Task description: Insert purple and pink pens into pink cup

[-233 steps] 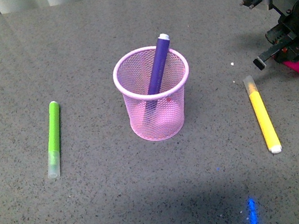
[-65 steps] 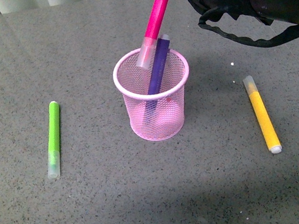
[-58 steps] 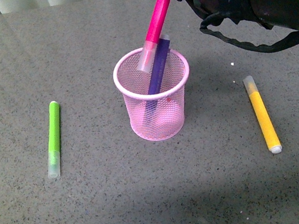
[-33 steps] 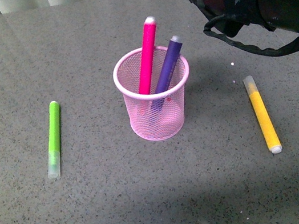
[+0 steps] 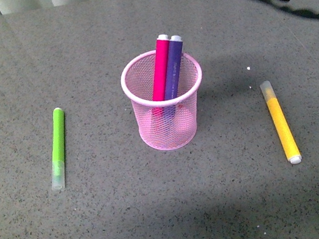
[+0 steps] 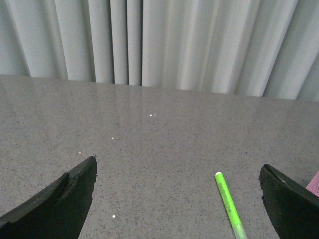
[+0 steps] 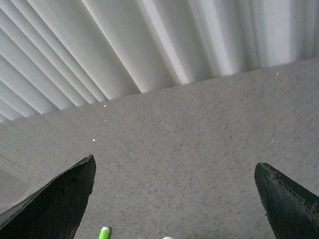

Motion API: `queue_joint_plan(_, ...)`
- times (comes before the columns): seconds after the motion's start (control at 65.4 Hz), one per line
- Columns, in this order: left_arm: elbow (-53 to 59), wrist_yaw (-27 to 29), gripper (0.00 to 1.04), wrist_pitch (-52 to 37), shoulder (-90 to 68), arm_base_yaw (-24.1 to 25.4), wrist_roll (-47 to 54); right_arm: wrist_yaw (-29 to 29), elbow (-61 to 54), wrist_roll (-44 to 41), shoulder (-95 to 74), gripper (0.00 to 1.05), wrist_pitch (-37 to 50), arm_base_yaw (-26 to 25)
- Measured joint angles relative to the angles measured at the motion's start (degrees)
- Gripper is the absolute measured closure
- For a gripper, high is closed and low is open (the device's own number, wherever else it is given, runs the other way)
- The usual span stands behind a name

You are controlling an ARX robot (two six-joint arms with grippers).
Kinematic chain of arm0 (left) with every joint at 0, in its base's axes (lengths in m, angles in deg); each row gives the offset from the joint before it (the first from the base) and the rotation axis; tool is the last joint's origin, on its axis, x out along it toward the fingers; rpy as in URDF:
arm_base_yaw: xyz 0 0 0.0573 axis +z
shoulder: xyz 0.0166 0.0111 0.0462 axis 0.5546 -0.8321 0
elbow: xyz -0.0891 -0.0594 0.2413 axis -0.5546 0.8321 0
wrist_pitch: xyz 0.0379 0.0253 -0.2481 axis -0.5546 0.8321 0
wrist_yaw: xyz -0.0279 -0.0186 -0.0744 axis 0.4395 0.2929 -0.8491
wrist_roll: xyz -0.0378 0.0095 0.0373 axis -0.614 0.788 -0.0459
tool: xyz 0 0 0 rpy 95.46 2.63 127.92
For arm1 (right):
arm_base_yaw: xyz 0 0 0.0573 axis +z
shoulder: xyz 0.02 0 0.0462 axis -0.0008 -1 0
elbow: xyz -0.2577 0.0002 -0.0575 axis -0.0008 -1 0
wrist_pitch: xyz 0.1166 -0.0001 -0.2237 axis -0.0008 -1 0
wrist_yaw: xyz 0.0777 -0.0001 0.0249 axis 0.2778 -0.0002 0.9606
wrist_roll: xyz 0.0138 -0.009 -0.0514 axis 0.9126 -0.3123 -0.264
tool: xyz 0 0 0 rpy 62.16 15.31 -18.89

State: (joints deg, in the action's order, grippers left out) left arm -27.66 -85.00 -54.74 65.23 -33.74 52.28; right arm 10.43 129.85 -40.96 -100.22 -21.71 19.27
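Right gripper [image 7: 174, 199] jaws apart, empty; green marker [image 5: 57, 147] left of pink cup [image 5: 167, 112], yellow marker [image 5: 281, 121] right, both apart.

Grey speckled stone-look tabletop [image 5: 164, 217] filling pretty much the whole front view, slightly glossy, faint pale streaks of reflected light toward 11 o'clock. Soft darker shadow patch along the near edge around 6 o'clock. Along the far edge at 12 o'clock, white pleated curtain [image 6: 164, 45] hanging in vertical folds, evenly lit, meeting the table's back edge. No wall, floor or window visible.
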Motion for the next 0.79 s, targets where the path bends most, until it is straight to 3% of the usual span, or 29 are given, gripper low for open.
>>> queue_joint_plan(0.107,0.0,0.0,0.08,0.0,0.0,0.0,0.0,2.5,-4.2,-6.5,9.6,0.07,-6.2,-6.6)
queue_joint_plan(0.229,0.0,0.0,0.08,0.0,0.0,0.0,0.0,0.8,-13.2,-4.4,21.5,0.07,-16.5,-15.2)
queue_joint_plan(0.336,0.0,0.0,0.08,0.0,0.0,0.0,0.0,0.0,-17.8,-1.8,25.4,0.07,-19.5,-17.1)
queue_joint_plan(0.367,0.0,0.0,0.08,0.0,0.0,0.0,0.0,2.1,-19.0,-3.5,24.9,0.1,-16.1,-17.7)
queue_joint_plan(0.443,0.0,0.0,0.08,0.0,0.0,0.0,0.0,7.1,-24.4,-11.8,24.3,0.24,0.4,-18.8)
queue_joint_plan(0.52,0.0,0.0,0.08,0.0,0.0,0.0,0.0,7.6,-27.8,-18.6,25.7,0.36,7.8,-19.0)
queue_joint_plan(0.795,0.0,0.0,0.08,0.0,0.0,0.0,0.0,7.7,-34.3,-25.2,35.9,0.87,5.7,-19.0)
